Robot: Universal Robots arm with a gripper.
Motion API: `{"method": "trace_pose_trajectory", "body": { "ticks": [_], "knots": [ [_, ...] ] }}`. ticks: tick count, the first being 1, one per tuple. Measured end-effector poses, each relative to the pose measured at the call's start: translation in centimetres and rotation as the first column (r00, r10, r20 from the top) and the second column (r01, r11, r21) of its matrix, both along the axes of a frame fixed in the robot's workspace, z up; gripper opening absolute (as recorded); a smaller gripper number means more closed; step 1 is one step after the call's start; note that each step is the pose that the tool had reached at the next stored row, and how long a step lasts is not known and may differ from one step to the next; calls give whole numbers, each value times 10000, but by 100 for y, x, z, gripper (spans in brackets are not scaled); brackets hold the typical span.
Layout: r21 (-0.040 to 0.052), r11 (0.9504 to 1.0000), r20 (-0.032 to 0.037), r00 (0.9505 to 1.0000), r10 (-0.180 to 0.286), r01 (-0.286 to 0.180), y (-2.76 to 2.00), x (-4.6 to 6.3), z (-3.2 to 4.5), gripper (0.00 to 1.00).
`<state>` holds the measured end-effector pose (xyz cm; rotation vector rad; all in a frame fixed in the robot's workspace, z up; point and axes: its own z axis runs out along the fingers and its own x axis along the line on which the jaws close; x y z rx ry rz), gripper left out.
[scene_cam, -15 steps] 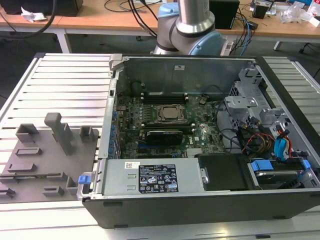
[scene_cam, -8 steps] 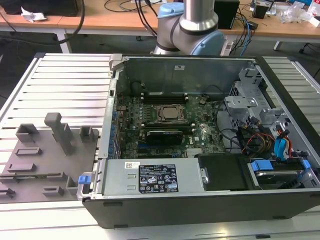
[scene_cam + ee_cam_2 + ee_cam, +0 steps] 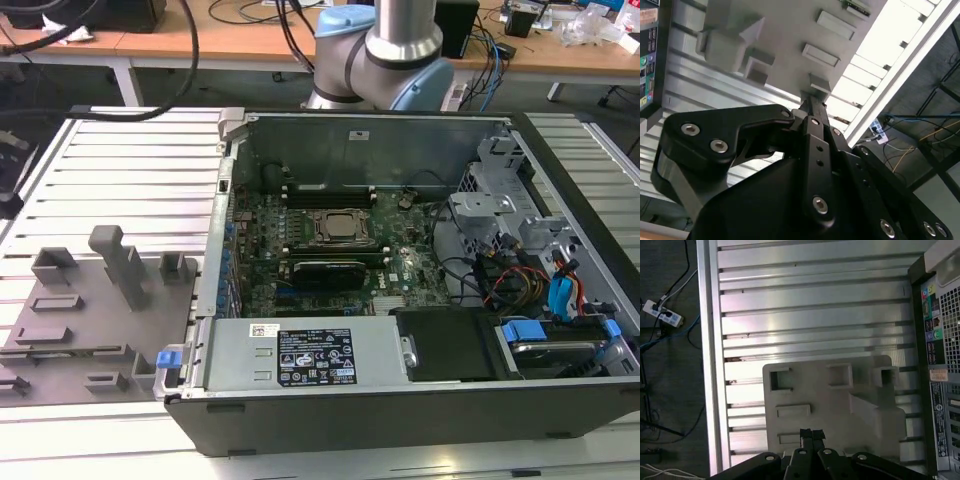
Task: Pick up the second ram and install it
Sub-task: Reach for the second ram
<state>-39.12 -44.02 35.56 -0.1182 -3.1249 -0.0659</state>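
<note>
In both wrist views my gripper [image 3: 811, 434] [image 3: 811, 105] hangs above the grey holder plate [image 3: 840, 405] [image 3: 790, 30], fingers together with nothing visible between them. The plate [image 3: 90, 320] lies on the ribbed table at the exterior view's left, beside the open computer case [image 3: 400, 300]. A sliver of green circuit board [image 3: 855, 4], apparently the second ram, shows at the plate's far end in the second wrist view, apart from the fingertips. The rest of it is cut off by the frame. On the motherboard, long black memory slots [image 3: 328, 196] run beside the processor socket [image 3: 335, 226].
Raised grey blocks [image 3: 120, 262] stand up from the holder plate. The case's back wall [image 3: 940, 365] rises close beside the plate. A black-finned card [image 3: 322, 272], cables and drive bays [image 3: 540, 290] crowd the case. The arm's base [image 3: 385, 50] stands behind the case.
</note>
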Motion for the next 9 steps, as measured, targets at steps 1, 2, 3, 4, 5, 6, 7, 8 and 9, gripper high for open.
{"method": "trace_pose_trajectory", "body": {
  "ticks": [1, 2, 3, 4, 5, 6, 7, 8, 9],
  "knots": [
    [0, 10000, 0, 10000, -1, 1, -83, 60, -22, 11],
    [-1, 10000, -1, 10000, 1, -1, -129, 95, -34, 11],
    [0, 10000, -1, 10000, -1, 1, -177, 132, -48, 11],
    [0, 10000, -1, 10000, -2, 2, -225, 169, -62, 11],
    [1, 10000, 1, 10000, 1, -1, -273, 215, -78, 11],
    [-1, 10000, -2, 10000, -1, 1, -319, 263, -92, 11],
    [-1, 10000, -3, 10000, -1, 1, -374, 321, -109, 11],
    [-2, 10000, -1, 10000, 0, 0, -426, 368, -123, 11],
    [-12, 10000, -4, 10000, -1, 1, -464, 368, -130, 11]
  ]
}}
